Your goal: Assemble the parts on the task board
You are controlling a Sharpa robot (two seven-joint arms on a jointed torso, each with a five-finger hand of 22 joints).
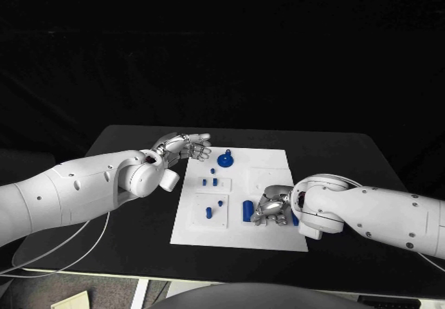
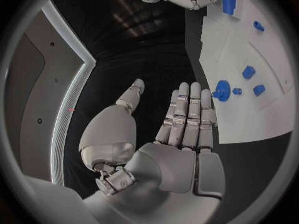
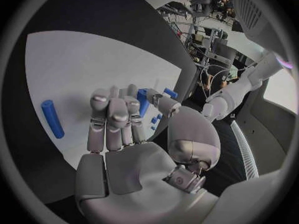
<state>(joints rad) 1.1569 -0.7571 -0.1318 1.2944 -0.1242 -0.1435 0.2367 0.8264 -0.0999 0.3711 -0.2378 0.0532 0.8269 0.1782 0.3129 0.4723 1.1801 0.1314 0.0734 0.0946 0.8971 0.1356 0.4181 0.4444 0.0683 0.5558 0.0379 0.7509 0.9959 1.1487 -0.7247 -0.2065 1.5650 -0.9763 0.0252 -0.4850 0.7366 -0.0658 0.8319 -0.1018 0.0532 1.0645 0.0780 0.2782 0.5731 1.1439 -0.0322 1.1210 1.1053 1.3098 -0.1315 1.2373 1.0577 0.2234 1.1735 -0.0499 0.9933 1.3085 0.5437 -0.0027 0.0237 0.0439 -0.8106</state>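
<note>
Several blue parts (image 1: 247, 210) lie on the task board (image 1: 269, 161) between both robot hands.

The black table (image 1: 139, 244) stands in a lit room; behind its far edge there is a black curtain. At the near left corner, white cables (image 1: 56, 254) hang down in loops over the table. On the floor near the bottom edge lies a pale, flat piece that looks like cardboard (image 1: 74, 301).
</note>
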